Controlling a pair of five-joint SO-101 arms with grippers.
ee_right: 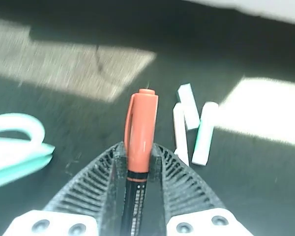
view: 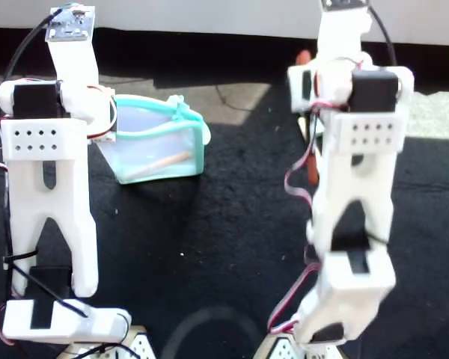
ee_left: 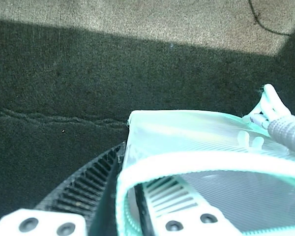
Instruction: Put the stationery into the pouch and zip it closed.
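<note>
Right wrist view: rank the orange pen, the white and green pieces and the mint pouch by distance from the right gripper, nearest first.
1. Orange capped pen: clamped in the right gripper.
2. Small white and green pieces: on the dark mat just past the gripper; not rankable among themselves.
3. Translucent mint-green pouch: farthest, over by the left arm.

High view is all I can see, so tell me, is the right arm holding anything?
Observer: Yes. The right gripper is shut on an orange pen, cap end pointing away from the wrist.
Operator: And the left one?
Observer: The left gripper pinches the pouch at its rim, one finger inside and one outside.
Operator: Any stationery not yet packed?
Observer: Three small white and mint pieces lie on the mat just beyond the pen.
</note>
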